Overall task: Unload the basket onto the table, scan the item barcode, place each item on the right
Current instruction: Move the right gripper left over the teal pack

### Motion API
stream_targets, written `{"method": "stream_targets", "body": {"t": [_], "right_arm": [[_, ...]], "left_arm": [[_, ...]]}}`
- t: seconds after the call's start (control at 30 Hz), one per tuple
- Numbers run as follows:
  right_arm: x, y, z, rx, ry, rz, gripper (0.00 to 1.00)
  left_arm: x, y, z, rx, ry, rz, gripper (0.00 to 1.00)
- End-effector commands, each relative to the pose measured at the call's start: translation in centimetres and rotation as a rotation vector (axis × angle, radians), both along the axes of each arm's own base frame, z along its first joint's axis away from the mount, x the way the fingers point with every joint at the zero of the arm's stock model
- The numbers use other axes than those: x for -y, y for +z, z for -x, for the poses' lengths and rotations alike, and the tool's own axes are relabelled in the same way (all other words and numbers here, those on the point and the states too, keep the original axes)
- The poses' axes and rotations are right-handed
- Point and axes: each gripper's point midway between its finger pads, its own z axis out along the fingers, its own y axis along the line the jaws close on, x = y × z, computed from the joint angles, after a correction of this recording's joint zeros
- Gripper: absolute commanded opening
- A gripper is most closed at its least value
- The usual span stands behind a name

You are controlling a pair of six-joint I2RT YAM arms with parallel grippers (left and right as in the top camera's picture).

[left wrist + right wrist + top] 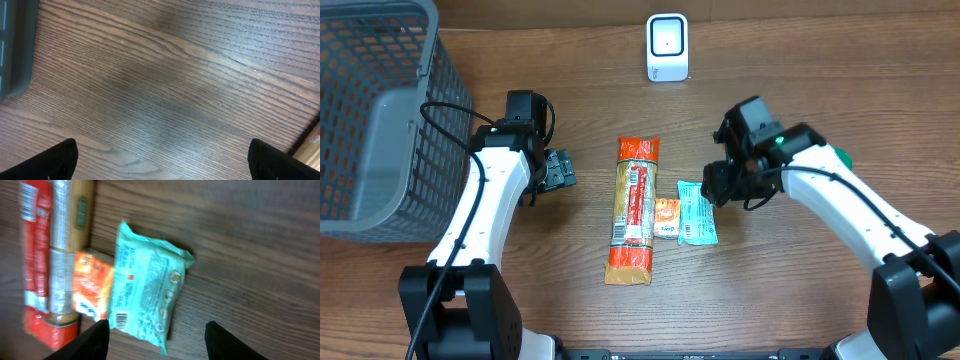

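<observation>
At table centre, 3 o'clock side of the item row, the teal snack packet (150,280) lies flat, touching a small orange packet (92,287) at its 9 o'clock. A long red-orange package (634,210) lies just past that. Right gripper (155,330) hovers over the teal packet's end, fingers apart and straddling it, nothing clamped. Left gripper (558,170) is spread wide over bare wood at 9 o'clock of the row, holding nothing. White scanner (667,47) stands at 12 o'clock, well apart. Grey mesh basket (380,110) sits at 10 o'clock.

Risks, my read:
- Packet is thin and flat, so the fingers may skid off the film.
- One finger sits right by the barcode (119,320); a pinch there could cover or crumple it, and the scan fails.
- The orange packet could get dragged along.
- Barcode faces up and likely needs turning toward the scanner.

Writing: small print and round icons on the teal face are too blurred to read. Red package print is unreadable. No brand legible.
</observation>
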Motion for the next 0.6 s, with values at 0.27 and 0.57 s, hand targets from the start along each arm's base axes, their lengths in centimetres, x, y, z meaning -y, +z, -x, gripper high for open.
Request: {"method": "stream_targets", "body": {"t": [0.27, 0.57], "right_arm": [[0.9, -6.1, 2.0, 0.017, -0.017, 0.006, 0.49], [-0.1, -6.5, 1.9, 0.046, -0.003, -0.062, 0.44]], "left_arm": [[-0.3, 0.8, -0.3, 0.022, -0.006, -0.019, 1.00], [-0.3, 0.8, -0.3, 0.022, -0.006, -0.019, 1.00]]}}
